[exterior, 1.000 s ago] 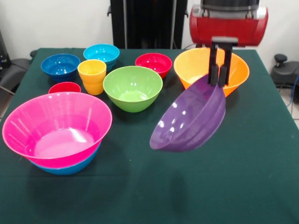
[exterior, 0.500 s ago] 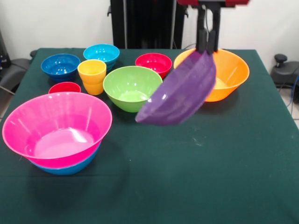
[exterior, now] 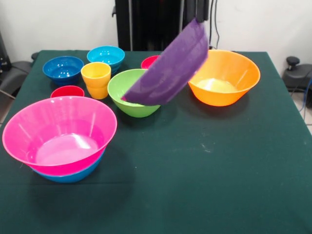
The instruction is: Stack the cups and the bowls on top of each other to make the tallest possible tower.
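The pincer [exterior: 201, 12] showed only as dark tips at the top edge, right above the upper rim of the purple bowl [exterior: 165, 68]; it was clamped on that rim. The purple bowl hung in the air, tipped steeply on its side, its lower edge over the green bowl [exterior: 130, 95] and its body covering most of the small red bowl [exterior: 149, 62] behind. Just to one side sat the big orange bowl [exterior: 225, 78], upright and empty on the green worktop [exterior: 219, 170]. The tower so far was the pink bowl [exterior: 58, 131] nested in a blue bowl [exterior: 73, 174], near the front corner, well apart from the hanging bowl. Behind it stood the red cup [exterior: 67, 91], then the yellow cup [exterior: 96, 79], with the dark blue bowl [exterior: 63, 68] and the light blue bowl [exterior: 106, 55] at the far edge. The green bowl and yellow cup stood between the purple bowl and the pink one.
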`<state>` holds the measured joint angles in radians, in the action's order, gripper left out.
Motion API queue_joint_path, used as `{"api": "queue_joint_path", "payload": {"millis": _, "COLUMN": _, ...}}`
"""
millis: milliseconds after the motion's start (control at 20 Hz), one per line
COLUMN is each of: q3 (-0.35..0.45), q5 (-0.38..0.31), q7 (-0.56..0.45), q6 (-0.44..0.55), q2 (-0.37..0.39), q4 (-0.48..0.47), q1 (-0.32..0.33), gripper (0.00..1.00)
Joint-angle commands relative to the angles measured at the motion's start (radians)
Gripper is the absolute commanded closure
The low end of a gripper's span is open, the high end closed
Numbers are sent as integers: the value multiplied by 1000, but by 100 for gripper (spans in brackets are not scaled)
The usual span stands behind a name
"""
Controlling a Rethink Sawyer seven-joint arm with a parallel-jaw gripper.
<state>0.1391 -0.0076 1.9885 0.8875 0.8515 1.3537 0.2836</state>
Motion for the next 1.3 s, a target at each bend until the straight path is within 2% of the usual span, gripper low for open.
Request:
{"api": "queue_joint_path", "payload": {"millis": 50, "q3": 102, "q5": -8, "q7": -149, "q6": 101, "q2": -2, "q4": 97, "q1": 35, "gripper": 100}}
{"api": "queue_joint_path", "payload": {"millis": 550, "q3": 113, "q5": -32, "q7": -181, "q6": 85, "q2": 5, "q4": 144, "q1": 87, "gripper": 100}}
{"api": "queue_joint_path", "payload": {"millis": 1300, "q3": 198, "q5": -77, "q7": -233, "q6": -5, "q2": -57, "q4": 162, "q1": 193, "gripper": 100}}
